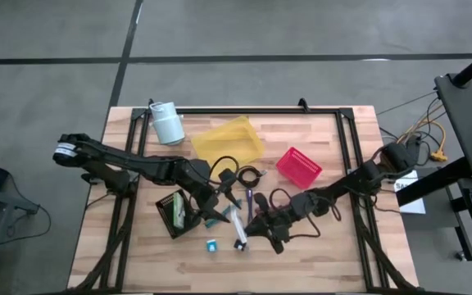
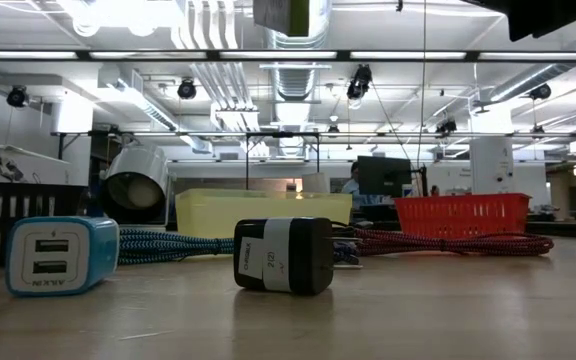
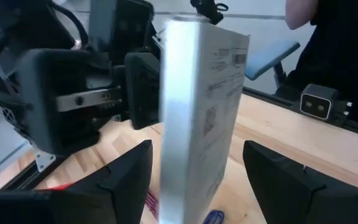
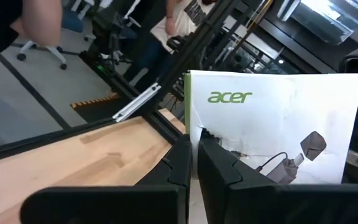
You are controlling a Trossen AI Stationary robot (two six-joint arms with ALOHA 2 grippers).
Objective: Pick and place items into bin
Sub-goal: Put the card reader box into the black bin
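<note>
A white printed box (image 1: 236, 223) stands on edge above the table's near middle. My right gripper (image 1: 251, 224) is shut on it. The right wrist view shows the box's face (image 4: 278, 124) with green lettering and a charger picture. My left gripper (image 1: 220, 215) is open, and in its wrist view one finger (image 3: 132, 174) stands on each side of the box's narrow side (image 3: 179, 106) without touching. A blue cube (image 2: 61, 255) and a black cube (image 2: 283, 255) rest on the table near its front edge. The yellow bin (image 1: 228, 141) sits farther back. My right gripper pinches the box's upright edge (image 4: 192, 118) between its two fingers (image 4: 179, 162), at the side of the printed face. The fingers come at it about level from the table's right. The box stands upright in the hold; its lower end is outside the wrist views.
A black basket (image 1: 174, 211) sits by the left arm and a red basket (image 1: 299, 166) right of the bin. The white roll (image 1: 166, 123) lies at the far left. A coiled black cable (image 1: 248, 174) and braided cords (image 2: 168, 243) lie mid-table. People show beyond the table.
</note>
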